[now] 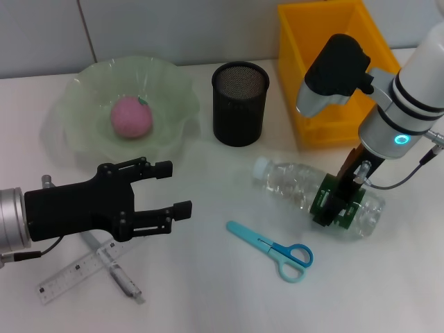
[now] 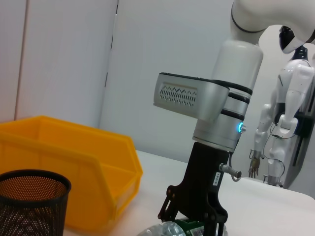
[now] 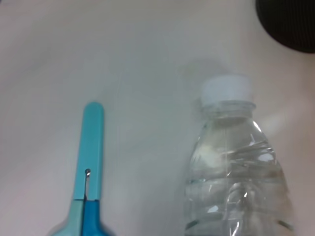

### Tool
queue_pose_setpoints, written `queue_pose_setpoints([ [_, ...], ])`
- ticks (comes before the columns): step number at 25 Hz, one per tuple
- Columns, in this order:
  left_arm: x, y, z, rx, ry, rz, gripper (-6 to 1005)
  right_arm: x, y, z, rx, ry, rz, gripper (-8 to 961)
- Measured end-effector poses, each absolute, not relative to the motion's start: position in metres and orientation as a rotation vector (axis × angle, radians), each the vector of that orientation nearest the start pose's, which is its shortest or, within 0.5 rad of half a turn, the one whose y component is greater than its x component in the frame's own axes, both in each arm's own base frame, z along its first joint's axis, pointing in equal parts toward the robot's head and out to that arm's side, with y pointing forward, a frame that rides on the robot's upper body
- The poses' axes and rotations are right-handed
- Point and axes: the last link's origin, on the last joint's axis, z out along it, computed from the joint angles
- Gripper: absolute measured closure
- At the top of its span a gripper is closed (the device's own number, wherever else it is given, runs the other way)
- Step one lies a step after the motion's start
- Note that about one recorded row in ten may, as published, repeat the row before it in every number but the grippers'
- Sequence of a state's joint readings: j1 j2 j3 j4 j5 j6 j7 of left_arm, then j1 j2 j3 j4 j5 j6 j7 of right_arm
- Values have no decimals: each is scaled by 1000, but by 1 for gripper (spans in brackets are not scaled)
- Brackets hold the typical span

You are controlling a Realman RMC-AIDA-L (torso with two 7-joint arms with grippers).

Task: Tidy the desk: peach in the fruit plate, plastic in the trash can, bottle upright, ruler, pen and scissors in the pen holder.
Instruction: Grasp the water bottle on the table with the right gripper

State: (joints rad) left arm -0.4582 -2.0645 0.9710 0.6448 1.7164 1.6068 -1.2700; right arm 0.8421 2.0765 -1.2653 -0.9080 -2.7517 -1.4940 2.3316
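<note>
So the left gripper (image 1: 165, 189) is idling near the desk's (image 1: 208, 291) front-left with jaws apart, while the right gripper (image 1: 338, 201) is straddling the bottle (image 1: 298, 187) lying mid-right, jaws not clearly clamped yet; I'd be squeezing squarely on the label before tipping it up, well clear of the bin (image 1: 326, 69) behind.

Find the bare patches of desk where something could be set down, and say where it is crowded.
Free: between the fruit plate, pen holder and bottle. Crowded: ruler and pen under the left gripper.
</note>
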Motion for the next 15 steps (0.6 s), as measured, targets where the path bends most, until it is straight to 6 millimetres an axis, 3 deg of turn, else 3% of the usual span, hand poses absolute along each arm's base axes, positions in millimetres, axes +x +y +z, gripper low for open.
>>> queue_pose_setpoints([
  [15, -243, 306, -15, -2818, -427, -886, 189, 206, 383, -27, -2679, 796, -810, 139],
])
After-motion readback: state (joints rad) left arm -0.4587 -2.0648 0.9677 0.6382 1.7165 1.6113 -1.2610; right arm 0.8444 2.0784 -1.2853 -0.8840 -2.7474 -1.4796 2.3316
